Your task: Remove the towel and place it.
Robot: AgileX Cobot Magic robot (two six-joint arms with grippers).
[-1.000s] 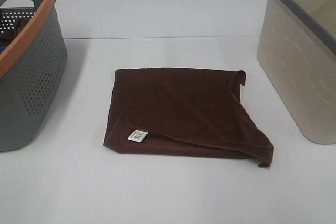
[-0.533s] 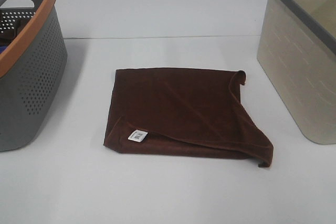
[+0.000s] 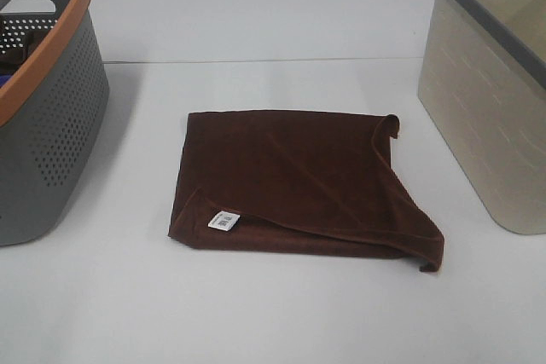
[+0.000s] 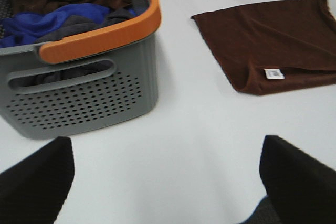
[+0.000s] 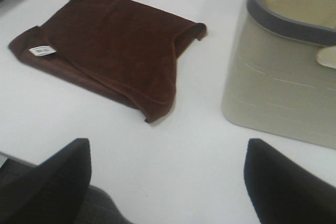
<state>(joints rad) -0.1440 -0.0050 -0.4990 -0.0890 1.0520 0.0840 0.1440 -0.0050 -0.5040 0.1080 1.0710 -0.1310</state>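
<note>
The dark brown towel [image 3: 299,181] lies folded flat on the white table, midway between two baskets, with its small white tag [image 3: 223,221] near the front left corner. It also shows in the left wrist view [image 4: 273,40] and in the right wrist view [image 5: 110,43]. My left gripper [image 4: 168,177] is open and empty, well above the table in front of the grey basket, well away from the towel. My right gripper [image 5: 168,177] is open and empty, well above the table in front of the towel and the beige basket. Neither gripper shows in the high view.
A grey perforated basket with an orange rim [image 3: 51,117] stands at the left and holds blue and brown cloths [image 4: 68,11]. A beige basket with a grey rim [image 3: 490,83] stands at the right; it also shows in the right wrist view [image 5: 283,72].
</note>
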